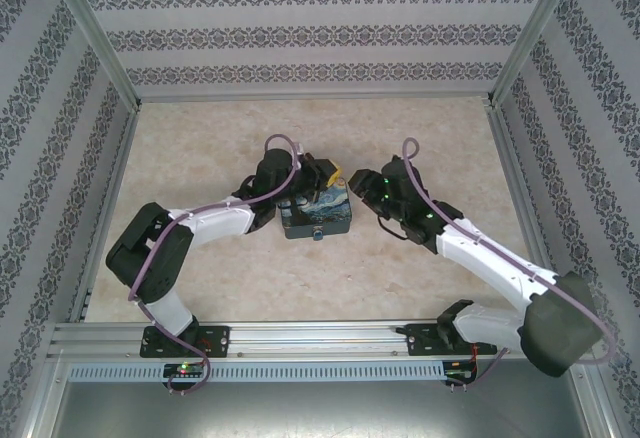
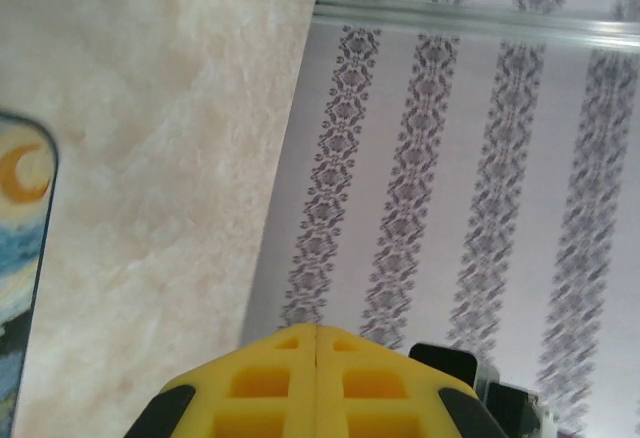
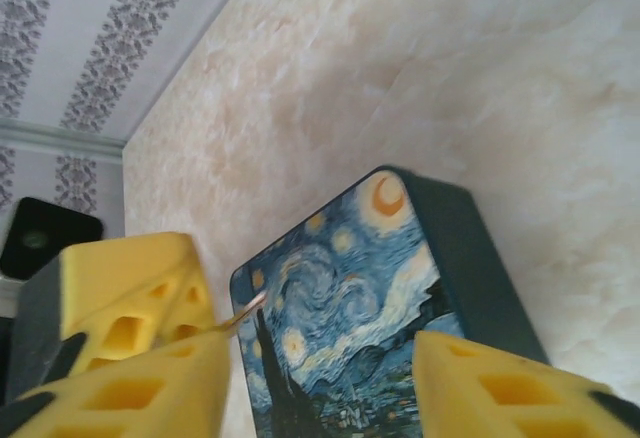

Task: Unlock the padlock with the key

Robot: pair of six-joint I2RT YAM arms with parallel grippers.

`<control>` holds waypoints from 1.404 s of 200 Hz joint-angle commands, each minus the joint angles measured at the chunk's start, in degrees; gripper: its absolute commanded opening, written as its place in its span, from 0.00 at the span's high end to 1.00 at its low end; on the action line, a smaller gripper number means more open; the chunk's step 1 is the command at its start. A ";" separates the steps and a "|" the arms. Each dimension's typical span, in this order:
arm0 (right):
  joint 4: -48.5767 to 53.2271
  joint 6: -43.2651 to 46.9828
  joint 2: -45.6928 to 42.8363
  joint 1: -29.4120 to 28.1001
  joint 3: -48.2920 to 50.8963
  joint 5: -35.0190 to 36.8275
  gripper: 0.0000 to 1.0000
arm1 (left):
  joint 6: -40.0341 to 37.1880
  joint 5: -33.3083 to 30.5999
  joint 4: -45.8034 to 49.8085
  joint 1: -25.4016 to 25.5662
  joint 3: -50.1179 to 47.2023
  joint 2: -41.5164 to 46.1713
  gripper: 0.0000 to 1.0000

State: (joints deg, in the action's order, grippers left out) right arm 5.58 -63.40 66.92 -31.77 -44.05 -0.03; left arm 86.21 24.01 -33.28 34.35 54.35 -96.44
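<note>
The painted Starry Night box (image 1: 315,213) lies mid-table between both arms. The padlock (image 1: 320,235) shows as a tiny blue spot at the box's near edge. My left gripper (image 1: 333,172) hovers over the box's far right corner. In the left wrist view its yellow fingers (image 2: 317,330) are pressed together. The key (image 3: 245,310) is a thin metal sliver poking out over the box lid (image 3: 360,308) from the left gripper's fingers (image 3: 130,298). My right gripper (image 3: 322,346) stands open just beside it, its jaws apart over the lid and holding nothing.
Patterned walls (image 1: 320,33) with metal posts close in the beige tabletop (image 1: 200,148) on three sides. A metal rail (image 1: 320,333) with the arm bases runs along the near edge. The two grippers sit very close together above the box.
</note>
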 commanded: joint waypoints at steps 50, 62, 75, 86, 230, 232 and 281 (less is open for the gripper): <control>-28.61 1.66 -5.15 9.97 11.54 -19.02 0.33 | -46.12 -1.19 17.67 -1.13 8.31 9.01 1.00; -33.82 0.60 -3.56 10.34 11.67 -21.90 0.34 | -47.70 -1.50 16.97 -1.11 8.30 9.86 1.00; -37.98 -0.02 -1.94 10.24 11.23 -23.55 0.35 | -48.24 -1.37 15.77 -1.13 8.19 10.61 1.00; -42.48 -1.12 -0.55 10.02 11.09 -24.31 0.35 | -48.13 -1.95 14.85 -1.08 7.97 11.22 1.00; -71.97 -6.88 17.41 3.71 5.65 -22.12 0.47 | -27.04 -13.81 -8.10 -1.11 -0.63 10.23 1.00; -72.30 -6.95 17.62 3.62 5.60 -22.05 0.47 | -26.95 -13.81 -8.29 -1.12 -0.64 10.18 1.00; -79.66 -10.33 22.87 2.85 5.36 -21.67 0.51 | -26.27 -14.71 -9.02 -1.12 -0.65 9.72 1.00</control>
State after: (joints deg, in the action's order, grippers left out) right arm -65.49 -71.37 88.09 -28.38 -37.17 -22.35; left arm 58.43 10.66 -38.17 33.63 54.11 -86.00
